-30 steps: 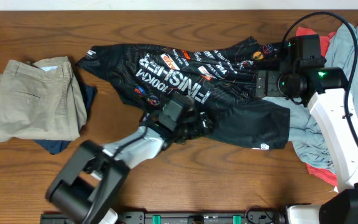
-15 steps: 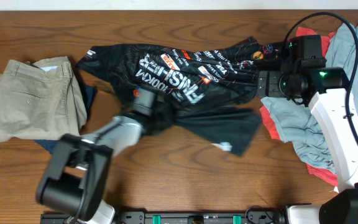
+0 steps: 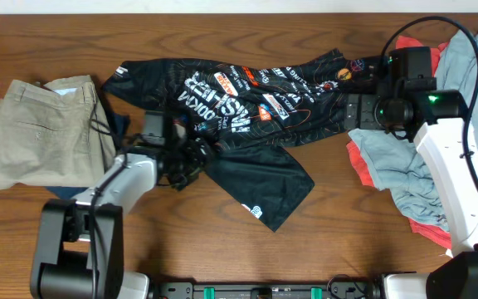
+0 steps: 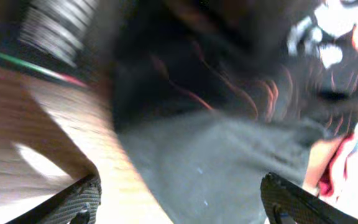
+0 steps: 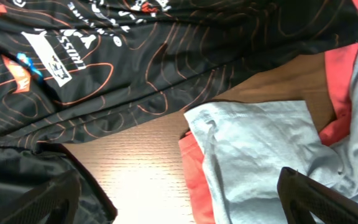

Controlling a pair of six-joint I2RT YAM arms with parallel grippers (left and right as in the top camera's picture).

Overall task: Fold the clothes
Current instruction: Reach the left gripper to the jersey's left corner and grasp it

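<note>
The black jersey lies spread but wrinkled in the upper middle of the overhead view, on the wooden table. Its white, red and orange logos face up. One plain black flap of it reaches down to the lower middle of the frame. The left gripper is at the left lower edge of the jersey, low over the cloth. In the blurred left wrist view its two fingers stand wide apart. I cannot tell if they touch the cloth.

The right gripper is at the right end of the jersey, also spread wide, with nothing between the fingers. Below it lie a light blue-grey garment and a red garment. At the left of the overhead view lie folded khaki trousers on a dark blue cloth.
</note>
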